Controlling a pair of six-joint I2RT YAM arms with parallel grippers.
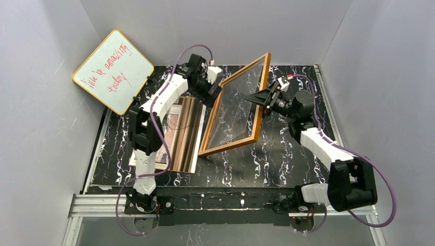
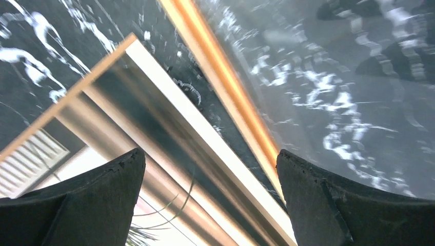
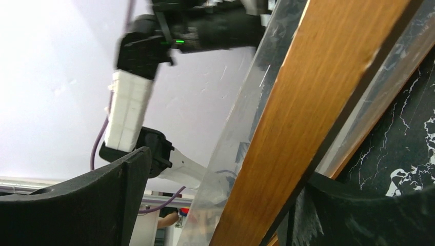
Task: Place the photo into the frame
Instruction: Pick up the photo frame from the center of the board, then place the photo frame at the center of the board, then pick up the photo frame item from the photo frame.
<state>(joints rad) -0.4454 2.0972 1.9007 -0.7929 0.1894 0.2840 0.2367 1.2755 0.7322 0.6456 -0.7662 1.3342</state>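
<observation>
The frame, a thin orange-brown wooden rectangle with a clear, faintly scratched pane, stands tilted on its lower rail on the black, white-veined marble-patterned desk, with its upper corner raised toward the back wall. The right end effector is spread wide around the frame's right rail. In the right wrist view the smooth wood grain runs between the matte black fingers; one finger stands well apart from the rail and the other sits close against it, so the rail is not clamped. The left end effector hovers at the frame's upper left edge, its dark, rough-textured fingers far apart and holding nothing. The photo, a glossy paper print banded with brown-grey curtain folds, lies flat on the desk just left of the frame and partly under the left arm. A rounded, yellow-edged whiteboard with red writing leans at the left wall.
</observation>
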